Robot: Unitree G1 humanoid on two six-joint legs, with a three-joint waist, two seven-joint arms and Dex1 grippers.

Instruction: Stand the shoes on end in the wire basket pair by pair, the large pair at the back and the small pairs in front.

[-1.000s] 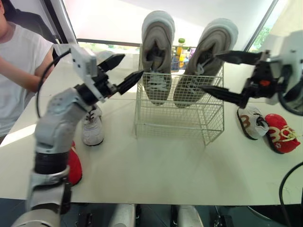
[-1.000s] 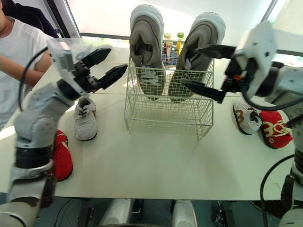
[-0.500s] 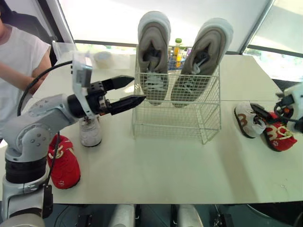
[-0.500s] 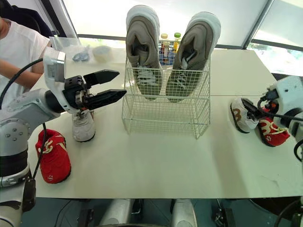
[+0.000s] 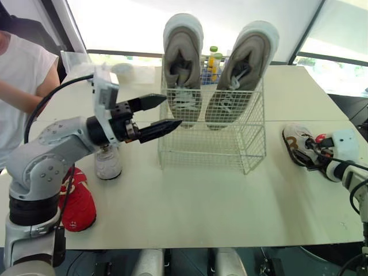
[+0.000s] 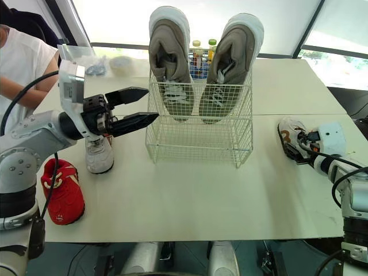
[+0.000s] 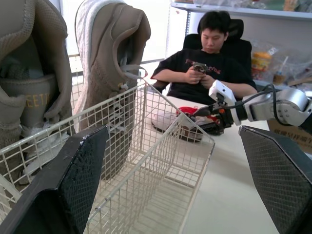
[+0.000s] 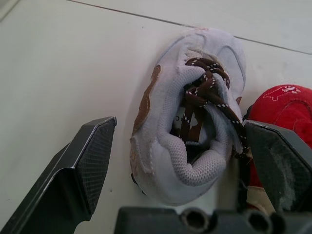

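Left fingers (image 5: 146, 102) spread apart beside the wire basket (image 5: 210, 144); right fingers (image 8: 92, 161) spread around the white shoe (image 8: 163, 122)

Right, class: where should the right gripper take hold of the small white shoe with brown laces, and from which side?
Across the heel collar of the white shoe, coming in from the heel end. That end faces the right gripper and sits between its open fingers. The red shoe crowds one flank, so that finger likely must slip between them.
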